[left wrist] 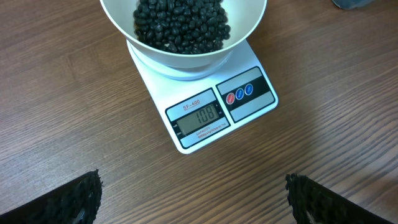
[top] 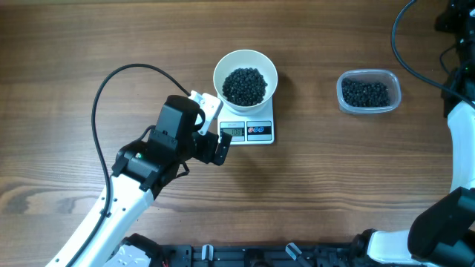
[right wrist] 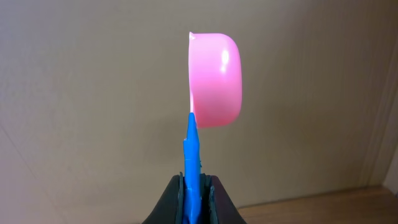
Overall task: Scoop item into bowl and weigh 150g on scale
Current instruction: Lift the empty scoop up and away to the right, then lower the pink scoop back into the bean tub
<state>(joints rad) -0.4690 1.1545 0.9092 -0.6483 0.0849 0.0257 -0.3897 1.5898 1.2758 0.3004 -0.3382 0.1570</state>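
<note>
Wooden desk (top: 334, 185) carries a white scale (top: 249, 131) with the white bowl (top: 246, 58) on its platform, black beans (top: 245, 85) heaped inside. Left jaws hang wide open and empty near the scale's display. Right jaws clamp the upright blue handle of a pink scoop (right wrist: 214, 78).

Bare desk (top: 312, 185) lies open in front and right of the scale (top: 247, 131) as far as the clear tub (top: 369, 92); the left arm's fingers (left wrist: 68, 199) crowd its left side.
</note>
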